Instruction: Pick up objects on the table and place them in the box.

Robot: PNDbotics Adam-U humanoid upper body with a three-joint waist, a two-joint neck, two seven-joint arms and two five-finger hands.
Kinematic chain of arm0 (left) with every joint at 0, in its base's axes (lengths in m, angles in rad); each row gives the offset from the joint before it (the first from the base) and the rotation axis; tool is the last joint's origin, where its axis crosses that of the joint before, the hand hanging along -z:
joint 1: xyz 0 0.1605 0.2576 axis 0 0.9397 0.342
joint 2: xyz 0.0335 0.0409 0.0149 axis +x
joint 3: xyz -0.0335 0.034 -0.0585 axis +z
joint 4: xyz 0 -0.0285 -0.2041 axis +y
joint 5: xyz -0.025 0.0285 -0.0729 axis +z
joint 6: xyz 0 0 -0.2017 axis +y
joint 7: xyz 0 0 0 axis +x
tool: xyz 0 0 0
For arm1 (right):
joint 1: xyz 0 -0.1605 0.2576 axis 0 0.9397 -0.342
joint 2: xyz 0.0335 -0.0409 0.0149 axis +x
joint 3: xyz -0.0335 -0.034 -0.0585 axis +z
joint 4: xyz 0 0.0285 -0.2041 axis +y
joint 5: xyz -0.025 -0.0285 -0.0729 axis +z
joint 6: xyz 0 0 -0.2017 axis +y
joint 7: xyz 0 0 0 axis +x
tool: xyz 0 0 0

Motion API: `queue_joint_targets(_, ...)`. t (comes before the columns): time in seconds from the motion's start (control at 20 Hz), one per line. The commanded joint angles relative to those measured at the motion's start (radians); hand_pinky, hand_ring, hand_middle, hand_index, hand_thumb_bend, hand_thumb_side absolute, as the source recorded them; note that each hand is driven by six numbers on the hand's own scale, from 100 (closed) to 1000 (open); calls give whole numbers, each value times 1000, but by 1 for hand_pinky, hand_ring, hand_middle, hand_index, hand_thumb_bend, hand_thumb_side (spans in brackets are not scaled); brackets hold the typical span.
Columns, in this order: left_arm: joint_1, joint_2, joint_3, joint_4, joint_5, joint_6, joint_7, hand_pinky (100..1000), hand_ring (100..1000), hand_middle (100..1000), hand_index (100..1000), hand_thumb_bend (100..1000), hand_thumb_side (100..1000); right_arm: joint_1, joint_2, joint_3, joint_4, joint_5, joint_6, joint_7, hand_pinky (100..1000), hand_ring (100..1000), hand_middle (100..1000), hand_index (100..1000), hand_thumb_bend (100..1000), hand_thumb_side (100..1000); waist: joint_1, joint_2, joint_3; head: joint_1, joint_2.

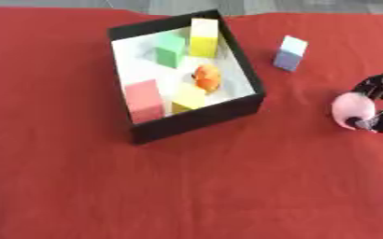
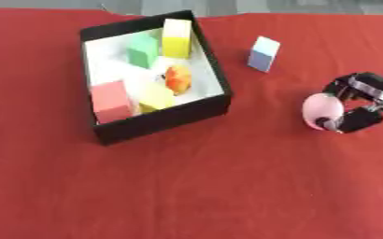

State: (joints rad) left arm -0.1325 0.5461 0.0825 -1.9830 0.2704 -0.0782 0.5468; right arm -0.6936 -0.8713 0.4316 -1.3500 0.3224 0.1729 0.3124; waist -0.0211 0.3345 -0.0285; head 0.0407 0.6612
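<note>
A red cloth-covered worktop point(image 1: 187, 186) fills the scene, with a black-walled, white-floored cardboard box point(image 1: 196, 115) standing open well to the left of the working fingers. Inside the box lie a pink foam block point(image 1: 143, 100), a tall yellow foam block point(image 1: 204, 37), a green foam block point(image 1: 170, 49), a smaller pale yellow block point(image 1: 189, 97) and a small orange rounded toy point(image 1: 206, 77). Out on the cloth, a pale blue foam block point(image 2: 263, 53) stands apart from the box, beyond the fingers and a little to their left. The robot's black and silver right hand point(image 2: 360, 105) reaches in from the right edge, its fingers point(image 2: 348, 122) curled around a pink egg-shaped object point(image 2: 321, 111), which sits low at the cloth, well right of the box; whether it is lifted clear cannot be told. The left hand shows in neither view.

The smooth rounded egg looks likely to squirt out of the curled fingers if it is raised or swung quickly, and could then roll away across the cloth. The carry leftward must also clear the near box wall; a low pass could knock the box askew. The crowded box floor leaves few open landing spots, so the egg may bounce off a block.
</note>
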Motion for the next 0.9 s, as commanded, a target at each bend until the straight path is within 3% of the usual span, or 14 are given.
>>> queue_joint_targets(0.05, -5, 9, 6, -17, -4, -4, 0, 654, 687, 661, 754, 408, 703, -2, -31, -9, -36, -23, 3, -8, 783, 700, 579, 694, 369, 100, 1, -14, 0, 0, -4)
queue_joint_targets(0.5, -4, 12, 6, -17, -4, -3, -2, 650, 686, 661, 753, 408, 702, 14, -75, -17, -185, -86, 1, -3, 750, 631, 535, 655, 360, 100, -4, -21, 4, 6, 1)
queue_joint_targets(0.9, -3, 15, 5, -17, -4, -2, -3, 646, 685, 661, 752, 409, 701, 43, -136, -71, -335, -119, 9, -3, 735, 619, 531, 655, 351, 100, -11, -28, 3, 12, 2)
